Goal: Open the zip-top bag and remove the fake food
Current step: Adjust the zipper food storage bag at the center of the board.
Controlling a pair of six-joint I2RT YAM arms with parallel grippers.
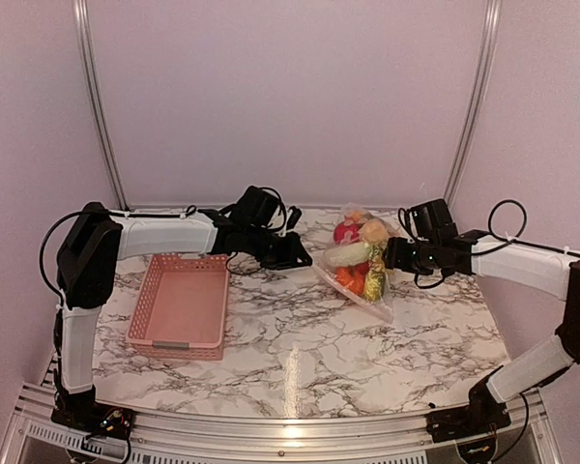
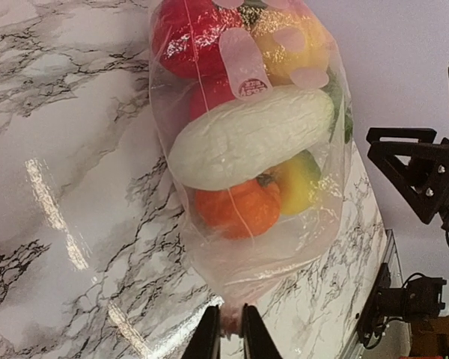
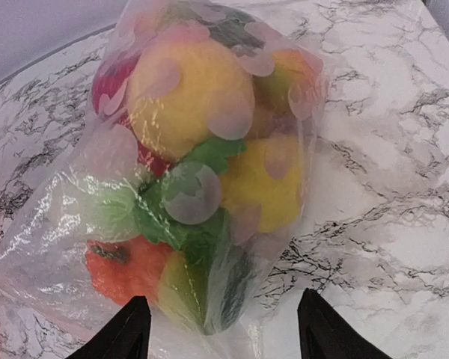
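Left wrist — crinkly zip-top bag, glossy fake food

A pink perforated basket sits on the left part of the white, dark-veined marble tabletop.

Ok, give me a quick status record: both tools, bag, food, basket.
left tool: shut, pinching the zip-top bag by its edge
right tool: open, at the bag's other side
fake food: inside the bag
bag open or sealed: cannot tell
pink basket: left of bag, no food in it
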